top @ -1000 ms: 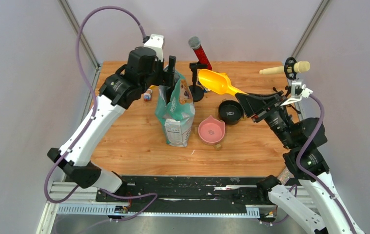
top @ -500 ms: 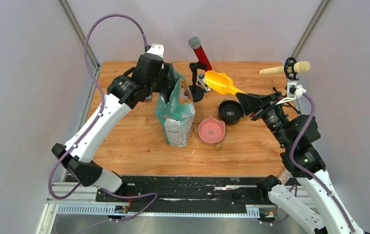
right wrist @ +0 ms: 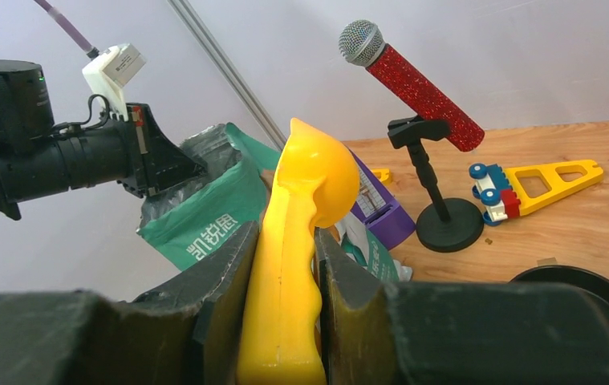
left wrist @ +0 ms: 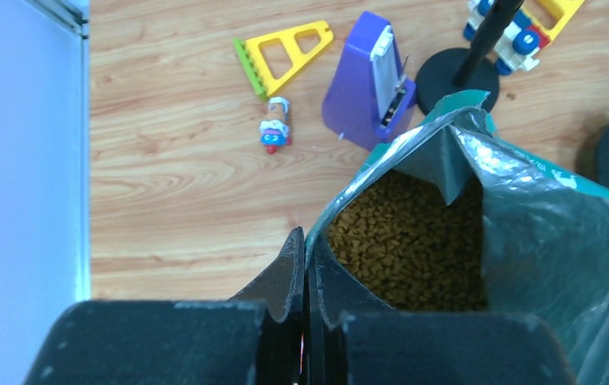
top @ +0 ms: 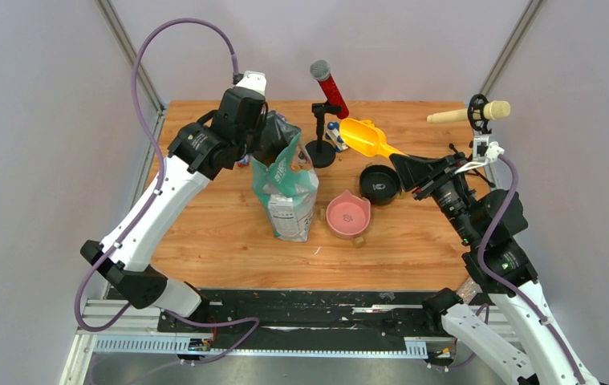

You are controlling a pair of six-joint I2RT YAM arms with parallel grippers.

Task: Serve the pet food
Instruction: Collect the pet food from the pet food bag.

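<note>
The left gripper [left wrist: 306,255] pinches the bag [left wrist: 542,233] rim, lower centre — pet food [left wrist: 405,241] lies inside. The right gripper [right wrist: 285,241] clamps the scoop [right wrist: 310,172]; pull the rim outward, then dip slowly.

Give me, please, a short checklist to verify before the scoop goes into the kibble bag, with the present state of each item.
1. The left tool is shut on the rim of the kibble bag: ok.
2. The bag mouth is open and the kibble is exposed: ok.
3. The right tool is shut on the handle of the yellow scoop: ok.
4. The scoop is above the bag mouth: not ok; it hangs to the bag's right, near the microphone stand.
5. The pink bowl is upright and empty: ok.
6. The bag will stand steady when the scoop pushes in: cannot tell.
</note>
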